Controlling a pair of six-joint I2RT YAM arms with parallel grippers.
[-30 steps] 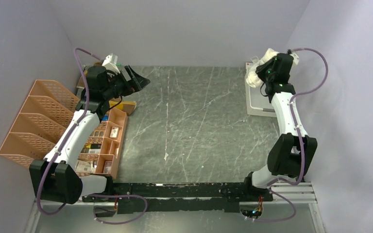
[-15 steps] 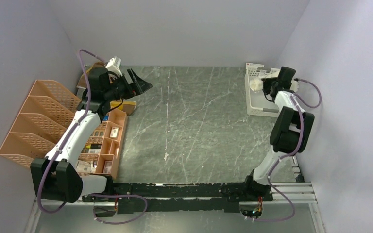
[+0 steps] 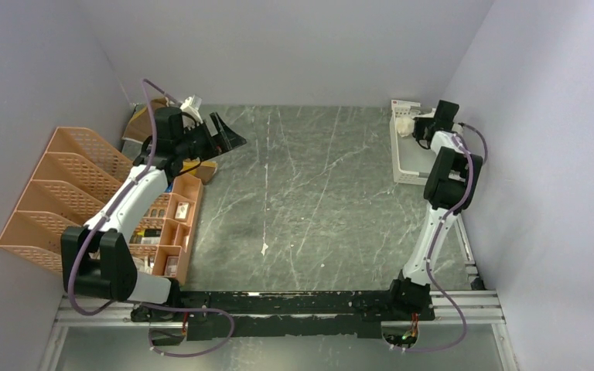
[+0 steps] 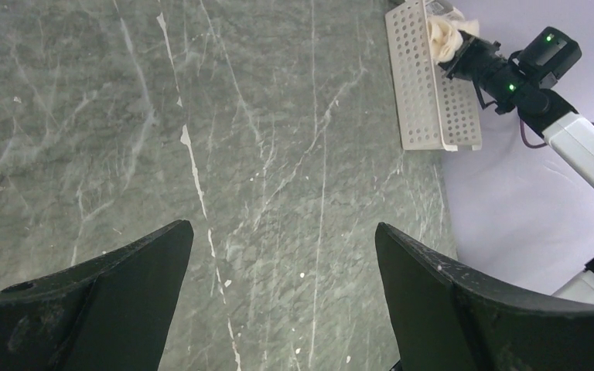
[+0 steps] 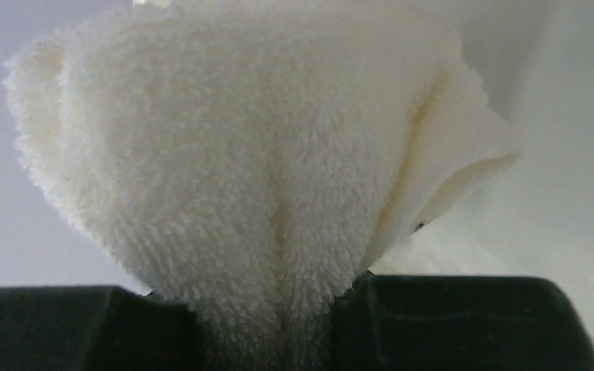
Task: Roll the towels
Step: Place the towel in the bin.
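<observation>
Progress: late; a rolled towel is being put into the basket.

Near left: an orange rack point(image 3: 54, 193) and a compartment tray point(image 3: 195, 202) are standing at the edge of the surface point(image 3: 309, 201), off the working area.

Mid: the left tool point(image 3: 227, 135) is hovering over bare surface, jaws wide apart, carrying nothing.

Far right: the right tool point(image 3: 413, 127) is pinching the cream towel point(image 5: 263, 170), rolled, above the white basket point(image 3: 411, 168).

Remaining: letting go of it in the basket. The second towel is not clearly showing.

Obstruction: the basket wall is standing just beside the towel.
</observation>
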